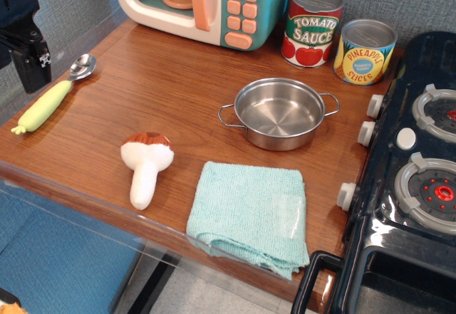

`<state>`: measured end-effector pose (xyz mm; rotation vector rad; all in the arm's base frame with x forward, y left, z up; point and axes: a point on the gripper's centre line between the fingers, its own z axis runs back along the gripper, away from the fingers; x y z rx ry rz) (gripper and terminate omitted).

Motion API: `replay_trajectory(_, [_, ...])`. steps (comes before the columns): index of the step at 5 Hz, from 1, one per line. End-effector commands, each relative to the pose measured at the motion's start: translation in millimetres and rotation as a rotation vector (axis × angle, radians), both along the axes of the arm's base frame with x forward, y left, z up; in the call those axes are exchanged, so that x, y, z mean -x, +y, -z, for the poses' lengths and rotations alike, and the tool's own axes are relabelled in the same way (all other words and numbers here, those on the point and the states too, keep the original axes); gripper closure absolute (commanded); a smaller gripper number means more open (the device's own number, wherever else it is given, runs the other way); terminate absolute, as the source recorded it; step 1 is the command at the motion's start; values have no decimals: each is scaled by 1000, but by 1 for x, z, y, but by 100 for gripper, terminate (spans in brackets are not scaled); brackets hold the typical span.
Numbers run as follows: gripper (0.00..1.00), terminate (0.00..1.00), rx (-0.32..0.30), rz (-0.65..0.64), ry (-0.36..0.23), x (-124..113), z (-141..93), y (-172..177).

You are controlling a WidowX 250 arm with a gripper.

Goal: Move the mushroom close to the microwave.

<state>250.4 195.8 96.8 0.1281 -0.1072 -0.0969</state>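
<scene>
The mushroom [146, 163] lies on its side on the wooden table near the front edge, brown-topped cap pointing away, white stem pointing toward the front. The microwave [206, 4] stands at the back of the table, cream body, teal panel with peach buttons, door handle facing front. My gripper [30, 61] is a black shape at the far left edge, above the table's left side near the spoon and well away from the mushroom. Its fingers cannot be made out, and it holds nothing that I can see.
A spoon with a yellow-green handle [50, 97] lies at the left. A steel pot [279, 113] sits mid-table. A teal cloth [249, 214] lies at the front. A tomato sauce can [311, 25] and a pineapple can [364, 50] stand at the back right. A toy stove [413, 186] fills the right.
</scene>
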Motion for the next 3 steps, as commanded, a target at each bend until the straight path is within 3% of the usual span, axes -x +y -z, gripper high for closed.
replay_trajectory(1, [0, 0, 0, 0, 0, 0, 0, 0])
replay_trajectory(3, [0, 0, 52, 60, -73, -6, 5, -72])
